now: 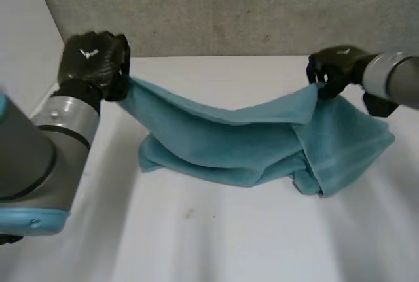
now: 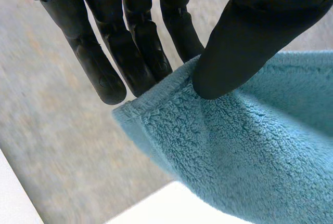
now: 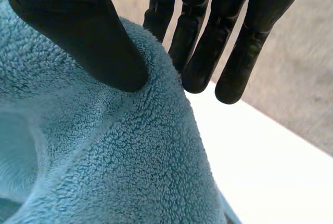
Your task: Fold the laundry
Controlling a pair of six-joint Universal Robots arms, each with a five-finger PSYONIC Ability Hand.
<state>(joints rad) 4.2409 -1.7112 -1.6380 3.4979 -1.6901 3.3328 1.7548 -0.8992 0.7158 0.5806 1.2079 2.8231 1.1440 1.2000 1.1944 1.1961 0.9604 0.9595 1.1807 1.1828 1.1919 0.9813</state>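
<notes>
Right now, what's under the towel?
The white table shows below the towel, whose lower folds rest on it. Anything beneath those bunched folds is covered.

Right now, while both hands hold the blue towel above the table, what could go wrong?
1. The left hand pinches only the very corner of the towel between thumb and fingers; a stronger pull might slip it free.
2. The right hand seems to grip an edge, with cloth hanging past it, so the fold may come out uneven.
3. The lower part lies bunched on the table and could trap creases.
</notes>
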